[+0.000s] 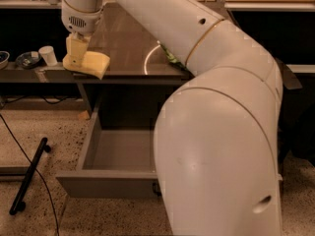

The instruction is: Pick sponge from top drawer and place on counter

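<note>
My gripper hangs from the white arm at the upper left, above the left front corner of the counter. It is shut on the pale yellow sponge, which it holds tilted just over the counter's left edge. The top drawer is pulled open below the counter, and the part of its inside that shows is bare. The arm hides the drawer's right half and most of its handle. The thin white circle shows on the counter.
A green packet lies on the counter, mostly behind the arm. A long grey side shelf at left holds a white cup and bowls. A black rod and a cable lie on the speckled floor at left.
</note>
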Tool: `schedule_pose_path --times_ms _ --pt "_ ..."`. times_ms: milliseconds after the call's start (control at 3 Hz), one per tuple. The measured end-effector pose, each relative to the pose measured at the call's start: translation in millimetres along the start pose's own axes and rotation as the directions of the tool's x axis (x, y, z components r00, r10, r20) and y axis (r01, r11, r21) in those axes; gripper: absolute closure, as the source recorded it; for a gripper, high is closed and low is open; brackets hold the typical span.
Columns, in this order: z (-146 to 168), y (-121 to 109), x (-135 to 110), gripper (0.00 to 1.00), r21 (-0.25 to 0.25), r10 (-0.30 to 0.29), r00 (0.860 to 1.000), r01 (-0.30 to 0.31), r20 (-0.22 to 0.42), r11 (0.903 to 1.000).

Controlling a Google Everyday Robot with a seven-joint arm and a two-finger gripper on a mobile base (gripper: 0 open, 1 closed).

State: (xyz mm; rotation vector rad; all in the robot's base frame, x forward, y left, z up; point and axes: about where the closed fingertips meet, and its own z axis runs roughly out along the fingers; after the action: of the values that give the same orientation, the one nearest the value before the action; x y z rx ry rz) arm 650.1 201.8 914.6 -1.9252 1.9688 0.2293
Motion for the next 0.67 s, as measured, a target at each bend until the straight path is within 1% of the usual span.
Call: schedule_pose_path --times_ms 333,667 --pt "-15 -34 9 1.00 0.093 0.062 0.997 -0.066 0.050 0.9935" --pt "-50 -69 28 1.00 0.236 0.169 0.975 -0.199 0.140 0.9510"
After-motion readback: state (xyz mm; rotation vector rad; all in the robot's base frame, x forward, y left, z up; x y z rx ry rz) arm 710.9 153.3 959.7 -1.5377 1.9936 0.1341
